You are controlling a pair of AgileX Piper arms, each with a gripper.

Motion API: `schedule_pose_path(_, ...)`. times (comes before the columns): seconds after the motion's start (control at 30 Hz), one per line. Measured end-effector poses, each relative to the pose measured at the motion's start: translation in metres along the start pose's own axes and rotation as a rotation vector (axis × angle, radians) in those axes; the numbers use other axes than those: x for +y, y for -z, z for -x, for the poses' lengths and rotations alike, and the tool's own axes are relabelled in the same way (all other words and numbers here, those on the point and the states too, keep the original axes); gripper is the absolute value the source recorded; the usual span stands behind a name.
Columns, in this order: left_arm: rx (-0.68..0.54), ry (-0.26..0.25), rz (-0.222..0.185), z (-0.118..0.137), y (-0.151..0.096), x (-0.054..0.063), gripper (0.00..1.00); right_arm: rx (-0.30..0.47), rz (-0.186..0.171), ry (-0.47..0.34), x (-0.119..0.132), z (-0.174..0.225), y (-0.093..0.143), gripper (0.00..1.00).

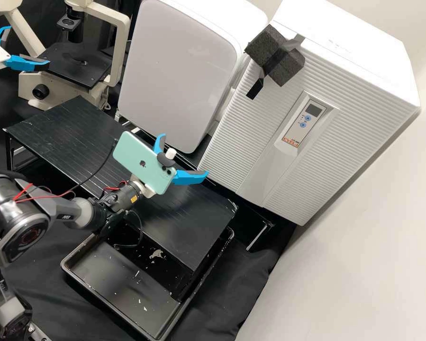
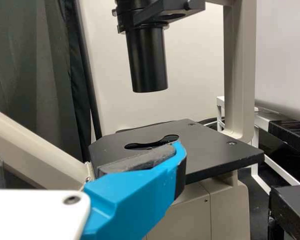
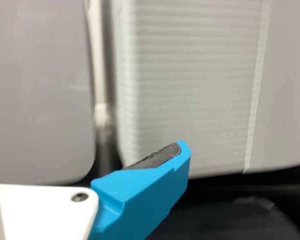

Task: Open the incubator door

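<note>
The right gripper (image 1: 183, 155), fingers spread wide and holding nothing, is left of the incubator (image 1: 350, 35), just above the black slatted platform (image 1: 194, 227). The ribbed door (image 1: 250, 128) looks shut, with a black foam block (image 1: 288, 64) taped across its upper left corner. The left gripper (image 1: 29, 46) is also well open and empty, beside the microscope (image 1: 77, 61).

The step in hand looks like lining up with the door's left edge. Ease one fingertip behind it, then draw outward in an arc; pushing square on would only press it shut.
</note>
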Motion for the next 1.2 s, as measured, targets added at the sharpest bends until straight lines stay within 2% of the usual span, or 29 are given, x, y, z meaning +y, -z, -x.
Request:
schedule_pose_path(0.27,0.0,0.0,0.0,0.0,0.0,0.0,1.0,0.091,0.008,-0.146,0.045,-0.018,0.026,1.0)
schedule_pose_path(0.37,0.0,0.0,0.0,0.0,0.0,0.0,1.0,0.077,0.002,-0.164,0.055,-0.025,0.03,1.0)
schedule_pose_path(0.43,0.0,0.0,0.0,0.0,0.0,0.0,1.0,0.058,-0.023,-0.192,0.063,-0.03,0.032,1.0)
schedule_pose_path(0.53,0.0,0.0,0.0,0.0,0.0,0.0,1.0,0.038,-0.031,-0.235,0.072,-0.031,0.037,1.0)
schedule_pose_path(0.7,0.0,0.0,0.0,0.0,0.0,0.0,1.0,0.01,-0.046,-0.323,0.079,-0.023,0.059,1.0)
schedule_pose_path(0.83,0.0,0.0,0.0,0.0,0.0,0.0,1.0,0.01,-0.014,-0.371,0.079,-0.02,0.087,1.0)
schedule_pose_path(0.93,0.0,0.0,0.0,0.0,0.0,0.0,1.0,-0.024,0.018,-0.394,0.078,-0.022,0.104,1.0)
schedule_pose_path(1.07,0.0,0.0,0.0,0.0,0.0,0.0,1.0,-0.085,0.03,-0.431,0.077,-0.029,0.121,1.0)
schedule_pose_path(1.2,0.0,0.0,0.0,0.0,0.0,0.0,1.0,-0.17,0.076,-0.468,0.072,-0.043,0.13,1.0)
